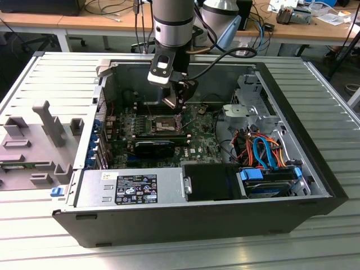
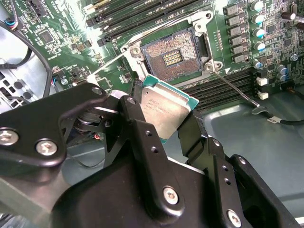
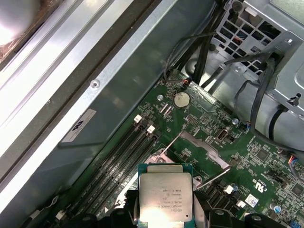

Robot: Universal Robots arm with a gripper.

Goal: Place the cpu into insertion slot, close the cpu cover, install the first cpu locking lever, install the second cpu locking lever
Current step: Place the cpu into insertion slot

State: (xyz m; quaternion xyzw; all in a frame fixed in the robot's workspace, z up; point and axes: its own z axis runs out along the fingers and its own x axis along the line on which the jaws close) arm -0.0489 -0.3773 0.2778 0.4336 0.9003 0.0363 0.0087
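Observation:
My gripper is shut on the cpu, a flat square chip with a silvery top, held by its edges between two black fingers. The chip hangs tilted just above the insertion slot, whose dark pin field lies bare. The cpu also appears in the first wrist view, with the cpu cover swung open beyond it. Two thin locking levers stick out loose at the socket's sides. In the exterior view the gripper hovers over the socket inside the open computer case.
Long memory slots run beside the socket. A long black card lies just in front of it. The power supply and a drive cage with coloured cables fill the case's near side. Grey fixtures stand at the exterior view's left.

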